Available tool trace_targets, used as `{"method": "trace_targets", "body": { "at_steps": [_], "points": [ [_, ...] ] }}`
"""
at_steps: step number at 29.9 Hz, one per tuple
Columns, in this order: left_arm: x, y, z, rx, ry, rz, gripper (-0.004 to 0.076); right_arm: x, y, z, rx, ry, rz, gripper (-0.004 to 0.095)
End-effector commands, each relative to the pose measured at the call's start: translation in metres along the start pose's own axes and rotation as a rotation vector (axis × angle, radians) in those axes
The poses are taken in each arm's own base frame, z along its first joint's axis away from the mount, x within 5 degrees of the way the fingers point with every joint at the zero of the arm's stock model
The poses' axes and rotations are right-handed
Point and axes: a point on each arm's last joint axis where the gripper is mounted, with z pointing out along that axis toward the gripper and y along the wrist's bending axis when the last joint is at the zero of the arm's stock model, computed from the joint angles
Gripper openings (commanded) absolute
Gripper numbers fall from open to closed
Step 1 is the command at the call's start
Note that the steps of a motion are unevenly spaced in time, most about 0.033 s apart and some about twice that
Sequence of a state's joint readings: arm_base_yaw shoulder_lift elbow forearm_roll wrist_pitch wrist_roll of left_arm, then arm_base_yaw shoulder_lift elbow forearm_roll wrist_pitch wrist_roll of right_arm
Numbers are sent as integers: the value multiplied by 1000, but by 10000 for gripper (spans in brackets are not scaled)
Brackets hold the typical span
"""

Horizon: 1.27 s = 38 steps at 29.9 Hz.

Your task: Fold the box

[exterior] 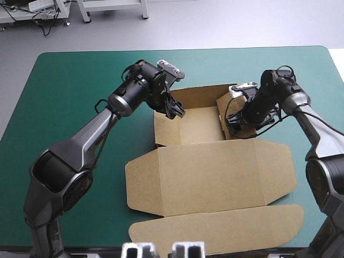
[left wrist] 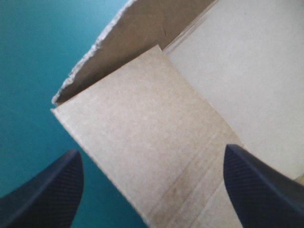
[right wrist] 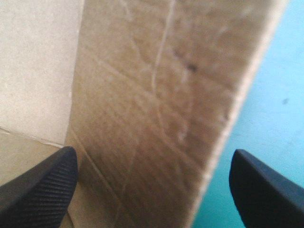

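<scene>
Two black-fingered grippers attend one box point(exterior: 215, 172) of cut brown board on a single table point(exterior: 70, 91) with a teal-green cover. The left gripper point(exterior: 175, 110) hangs spread wide over the tray's left wall, and the right gripper point(exterior: 233, 122), also open, straddles the right wall. The box sits mid-table as an open tray, walls raised on its far half, with the lid and long end flap lying flat toward the near edge.
</scene>
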<state>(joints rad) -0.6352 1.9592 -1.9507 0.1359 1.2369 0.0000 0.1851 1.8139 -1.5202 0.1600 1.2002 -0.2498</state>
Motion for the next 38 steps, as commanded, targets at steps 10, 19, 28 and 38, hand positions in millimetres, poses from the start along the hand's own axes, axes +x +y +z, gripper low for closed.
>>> {"method": "trace_targets", "body": {
  "at_steps": [10, 19, 28, 38],
  "points": [
    [0, 4, -49, -2, -82, -7, 578, -13, 13, -116, 76, -326, -15, 809],
    [24, 23, -143, -95, -280, -12, 182, -9, 18, -130, 67, -366, -51, 809],
    [101, 26, -201, -83, -332, 7, -3, -13, 15, -120, 74, -341, -49, 809],
    [206, 16, -148, -74, -101, -113, -3, -27, 7, -84, 56, -253, -44, 765]
  ]
}}
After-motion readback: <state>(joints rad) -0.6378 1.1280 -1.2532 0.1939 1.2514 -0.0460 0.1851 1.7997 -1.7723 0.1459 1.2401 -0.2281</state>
